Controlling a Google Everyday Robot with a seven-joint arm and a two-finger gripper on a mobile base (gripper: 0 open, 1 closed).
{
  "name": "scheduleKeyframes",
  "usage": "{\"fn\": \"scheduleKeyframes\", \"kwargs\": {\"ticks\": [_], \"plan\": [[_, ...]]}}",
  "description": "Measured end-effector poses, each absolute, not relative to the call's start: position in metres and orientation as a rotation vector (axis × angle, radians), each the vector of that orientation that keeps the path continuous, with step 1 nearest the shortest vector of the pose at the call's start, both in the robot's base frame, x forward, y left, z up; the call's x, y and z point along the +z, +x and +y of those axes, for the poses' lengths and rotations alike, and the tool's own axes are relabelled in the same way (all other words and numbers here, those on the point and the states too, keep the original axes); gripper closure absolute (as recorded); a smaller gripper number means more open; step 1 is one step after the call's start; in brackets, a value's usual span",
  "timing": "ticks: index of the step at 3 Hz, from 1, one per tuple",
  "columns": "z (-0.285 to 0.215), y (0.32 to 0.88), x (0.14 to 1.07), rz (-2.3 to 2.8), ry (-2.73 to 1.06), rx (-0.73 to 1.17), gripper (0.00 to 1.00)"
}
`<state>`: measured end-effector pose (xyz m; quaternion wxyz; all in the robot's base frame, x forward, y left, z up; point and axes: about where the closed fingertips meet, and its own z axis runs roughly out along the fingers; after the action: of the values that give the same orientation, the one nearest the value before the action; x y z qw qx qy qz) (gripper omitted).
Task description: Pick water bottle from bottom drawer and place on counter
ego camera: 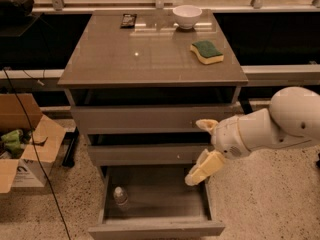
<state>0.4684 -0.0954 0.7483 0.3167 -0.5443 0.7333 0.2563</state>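
Three drawers in one cabinet at centre frame; the bottom drawer is pulled out toward the lower edge, inside open to view; the two upper drawers sit further back, fronts stepped one above the other. Water bottle is inside the bottom drawer, on its floor at the left side, close to the left wall, white cap end toward the top of the frame; cannot tell if it stands or lies; nothing touches it. Gripper is right of centre, in front of the right end of the middle drawer front and above the right part of the open drawer; well apart from the bottle across the drawer. Fingers pale yellow, spread wide, one up by the upper drawer front, one angled down-left; nothing between them. White arm comes in from the right edge. Counter fills the upper middle, glossy; white bowl at its back edge right of centre; green-and-yellow sponge near its right edge; small dark flat object at the back, left of the bowl. Open cardboard box on the speckled floor at lower left; thin black cable runs down in front of it.
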Motion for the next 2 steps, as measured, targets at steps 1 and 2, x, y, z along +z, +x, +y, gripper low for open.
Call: {"fn": "scheduleKeyframes", "kwargs": {"ticks": [1, 2], "plan": [[-0.08, 0.471, 0.705, 1.9, -1.366, 0.778, 0.0], [-0.064, 0.475, 0.648, 1.893, -1.24, 0.965, 0.0]]}}
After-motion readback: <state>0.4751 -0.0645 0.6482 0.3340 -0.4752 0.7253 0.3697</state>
